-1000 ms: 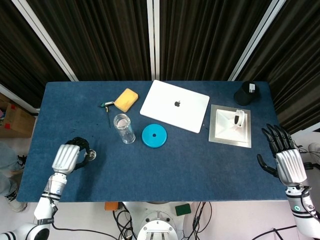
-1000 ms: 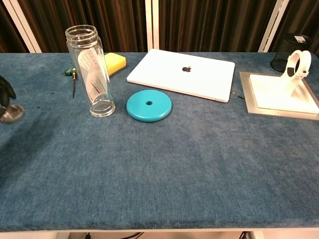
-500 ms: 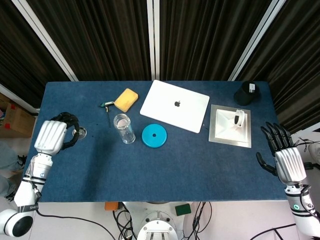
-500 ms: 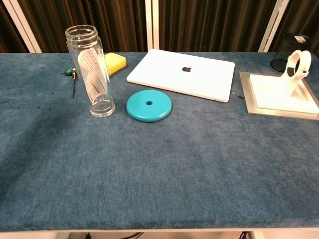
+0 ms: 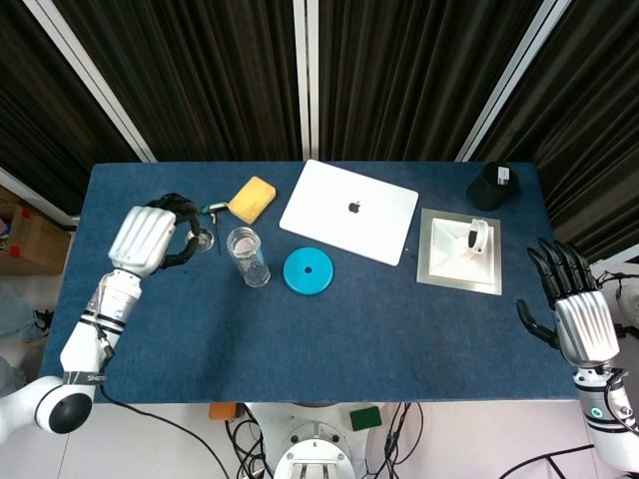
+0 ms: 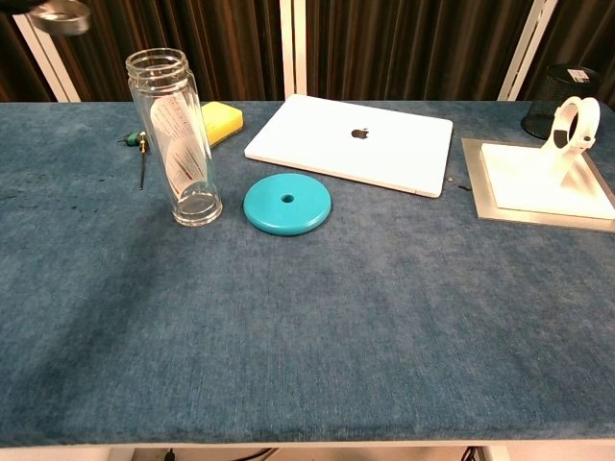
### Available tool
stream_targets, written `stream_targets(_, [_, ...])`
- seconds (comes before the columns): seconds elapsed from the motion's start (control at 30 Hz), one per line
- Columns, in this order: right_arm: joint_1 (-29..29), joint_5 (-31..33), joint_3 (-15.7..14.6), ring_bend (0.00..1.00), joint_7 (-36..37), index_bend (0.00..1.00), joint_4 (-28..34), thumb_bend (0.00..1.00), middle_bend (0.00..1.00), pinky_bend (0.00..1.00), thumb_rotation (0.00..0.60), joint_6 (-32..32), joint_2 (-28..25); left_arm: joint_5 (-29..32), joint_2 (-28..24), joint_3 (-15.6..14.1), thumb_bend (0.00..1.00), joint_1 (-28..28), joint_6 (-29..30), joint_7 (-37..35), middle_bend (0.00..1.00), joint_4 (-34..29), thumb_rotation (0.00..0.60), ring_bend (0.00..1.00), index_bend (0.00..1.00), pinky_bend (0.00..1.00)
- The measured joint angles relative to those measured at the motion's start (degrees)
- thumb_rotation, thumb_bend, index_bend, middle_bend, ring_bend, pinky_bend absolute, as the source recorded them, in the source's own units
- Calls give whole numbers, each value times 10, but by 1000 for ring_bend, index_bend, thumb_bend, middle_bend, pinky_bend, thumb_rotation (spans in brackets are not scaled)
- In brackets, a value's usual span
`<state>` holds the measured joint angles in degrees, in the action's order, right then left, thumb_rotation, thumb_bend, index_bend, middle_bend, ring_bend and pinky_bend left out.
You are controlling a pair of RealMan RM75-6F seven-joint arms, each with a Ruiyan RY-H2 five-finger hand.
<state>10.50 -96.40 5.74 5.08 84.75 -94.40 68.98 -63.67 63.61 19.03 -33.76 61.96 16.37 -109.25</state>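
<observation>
My left hand [image 5: 150, 239] is raised over the table's left part and holds a small round lid [image 5: 201, 242] in its curled fingers. The lid hangs just left of the clear glass jar [image 5: 248, 256]. In the chest view the lid [image 6: 60, 16] shows at the top left corner, above and left of the jar's [image 6: 178, 139] open mouth; the hand itself is almost out of that frame. The jar stands upright with a paper slip inside. My right hand [image 5: 577, 319] hovers off the table's right edge with its fingers spread and nothing in it.
A teal disc [image 5: 308, 270] lies right of the jar. Behind are a yellow sponge [image 5: 252, 199], a small screwdriver [image 5: 215, 215] and a shut white laptop [image 5: 348, 211]. At the right stand a white holder on a metal plate [image 5: 461, 251] and a black mesh cup [image 5: 492, 186].
My left hand rose from the table's front left and carried the lid back and to the right, up beside the jar. The right hand barely shifted.
</observation>
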Motion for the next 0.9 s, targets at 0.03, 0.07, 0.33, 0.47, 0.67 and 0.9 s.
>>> stream_targets(0.03, [0,1,0,0,0,0,0,378,0,10,600,1,0,4,6,1,438,-6,-3,1,362,3,600,253,640,398])
stream_targets(0.07, [0,3,1,0,1,0,0,379,0,10,600,2,0,8,15,1,438,-13,-6,1,362,8,600,253,640,394])
stream_targets(0.33, [1,4,1,0,2,0,-2,378,0,10,600,5,-1,31,54,-1,439,-45,-13,3,362,39,600,253,641,369])
stream_targets(0.47, [1,6,0,0,5,0,-7,378,0,10,600,8,1,37,62,-4,439,-55,-15,4,362,46,600,253,641,368])
stream_targets(0.67, [2,8,-2,0,8,0,-13,378,0,10,600,12,7,39,74,-7,439,-66,-13,1,364,51,600,253,644,368])
stream_targets(0.9, [1,9,-2,0,11,0,-16,378,0,10,600,11,7,40,86,-11,438,-74,-10,-5,363,64,600,253,646,368])
